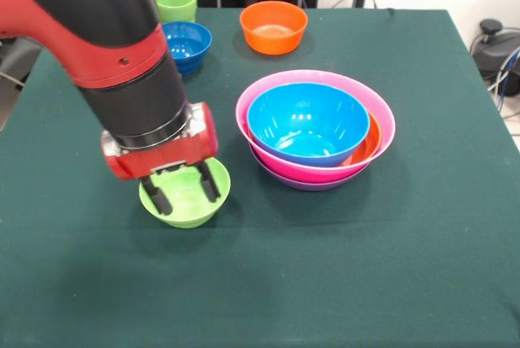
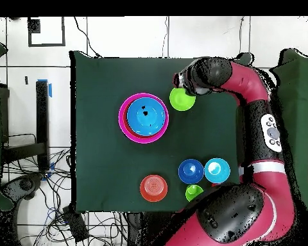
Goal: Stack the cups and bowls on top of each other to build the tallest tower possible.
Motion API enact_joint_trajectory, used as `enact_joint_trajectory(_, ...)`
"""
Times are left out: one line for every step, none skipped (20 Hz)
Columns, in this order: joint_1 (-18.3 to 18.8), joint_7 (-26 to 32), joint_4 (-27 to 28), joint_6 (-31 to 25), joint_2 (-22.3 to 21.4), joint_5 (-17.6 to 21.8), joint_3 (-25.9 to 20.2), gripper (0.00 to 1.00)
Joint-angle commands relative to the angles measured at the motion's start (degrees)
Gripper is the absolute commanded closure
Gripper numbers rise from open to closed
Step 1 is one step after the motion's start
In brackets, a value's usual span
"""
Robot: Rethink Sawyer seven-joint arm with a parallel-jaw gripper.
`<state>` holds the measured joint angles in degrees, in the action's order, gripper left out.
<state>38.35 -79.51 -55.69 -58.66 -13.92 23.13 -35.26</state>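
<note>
A dark green cloth-covered table (image 1: 422, 267) stands on white tiled floor (image 2: 118, 35) strewn with cables (image 2: 34, 173).

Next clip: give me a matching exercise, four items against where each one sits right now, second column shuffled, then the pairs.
Items
1. small lime green bowl
2. large blue bowl
3. orange bowl standing alone
4. lime green cup

Places
A. nested on top of the tower, inside the pink bowl
B. in the far corner of the table, behind the small dark blue bowl
C. under the gripper, with an open finger at either side of its rim
D. by itself near the far edge, behind the tower

Pairs: 1-C, 2-A, 3-D, 4-B
</note>
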Motion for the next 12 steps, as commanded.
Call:
enact_joint_trajectory(0.2,4.6,-5.8,-1.1,-0.4,-0.5,0.4,0.00)
enact_joint_trajectory(-0.1,5.7,-4.6,-1.4,-0.1,-0.1,0.3,0.00)
enact_joint_trajectory(-0.5,8.1,-3.2,-1.3,0.1,1.1,0.1,0.00)
enact_joint_trajectory(-0.9,10.7,-1.3,-1.7,0.6,2.3,-0.1,0.00)
enact_joint_trajectory(-1.2,12.5,0.1,-1.9,1.0,3.1,-0.3,0.00)
enact_joint_trajectory(-1.4,13.9,1.5,-2.5,1.4,3.6,-0.4,0.00)
enact_joint_trajectory(-1.4,14.9,2.6,-3.3,1.9,3.9,-0.5,0.00)
enact_joint_trajectory(-1.4,15.5,3.0,-3.3,2.1,4.2,-0.5,0.00)
enact_joint_trajectory(-1.4,16.1,3.4,-3.5,2.1,4.4,-0.6,0.00)
enact_joint_trajectory(-1.3,16.3,2.9,-3.2,1.9,4.5,-0.6,0.00)
enact_joint_trajectory(-1.3,16.6,2.9,-3.1,1.9,4.6,-0.6,0.00)
enact_joint_trajectory(-1.2,17.0,3.2,-3.2,2.1,4.6,-0.7,0.00)
